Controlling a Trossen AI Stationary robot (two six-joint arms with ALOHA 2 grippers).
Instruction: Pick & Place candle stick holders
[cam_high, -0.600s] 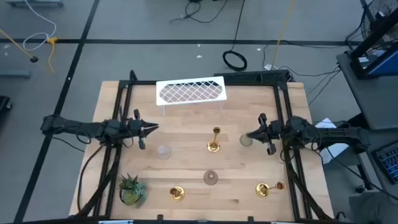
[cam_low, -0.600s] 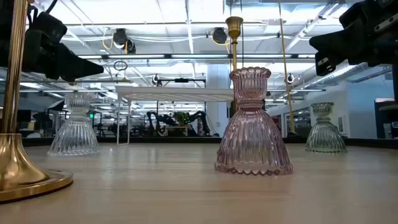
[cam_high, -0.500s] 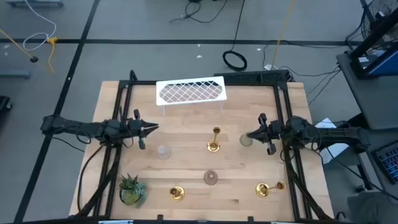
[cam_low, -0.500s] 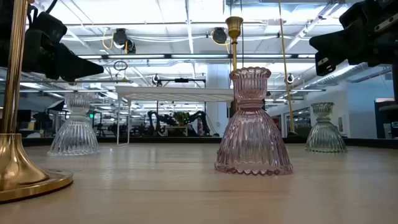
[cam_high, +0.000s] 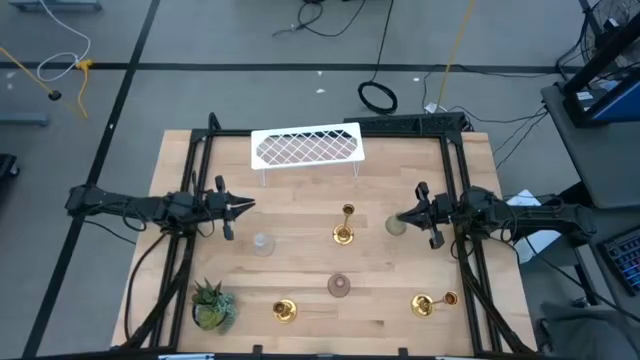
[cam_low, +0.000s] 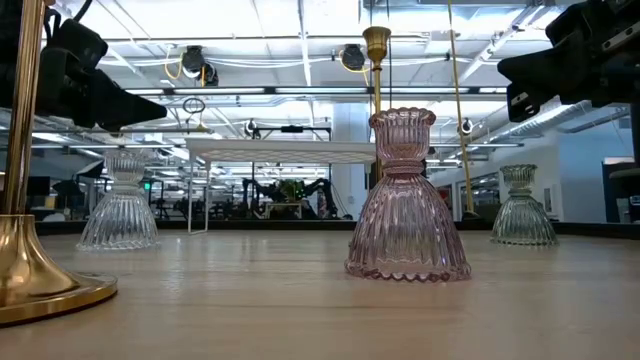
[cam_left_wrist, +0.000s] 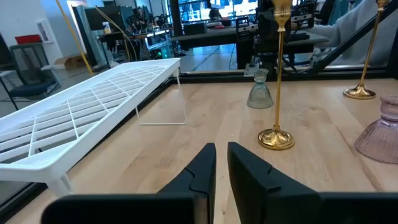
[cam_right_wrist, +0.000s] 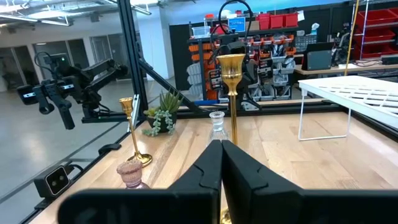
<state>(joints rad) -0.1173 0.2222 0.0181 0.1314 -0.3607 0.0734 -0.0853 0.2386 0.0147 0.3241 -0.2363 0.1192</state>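
Note:
Several candle stick holders stand on their bases on the wooden table (cam_high: 300, 260). A gold one (cam_high: 344, 232) is at the middle. A clear glass one (cam_high: 263, 243), a pink one (cam_high: 340, 286) and a greenish one (cam_high: 396, 227) stand around it. Another gold one (cam_high: 284, 311) stands near the front; a third (cam_high: 425, 304) is at the front right. My left gripper (cam_high: 248, 206) is slightly open and empty, in the air at the left, beyond the clear holder. My right gripper (cam_high: 401, 217) is shut and empty, in the air above the greenish holder (cam_low: 520, 208).
A white lattice rack (cam_high: 307, 147) stands at the far edge. A spiky green plant (cam_high: 211, 305) stands at the front left. Black frame rails (cam_high: 190, 250) run along both sides of the table. Bare wood lies between the rack and the middle gold holder.

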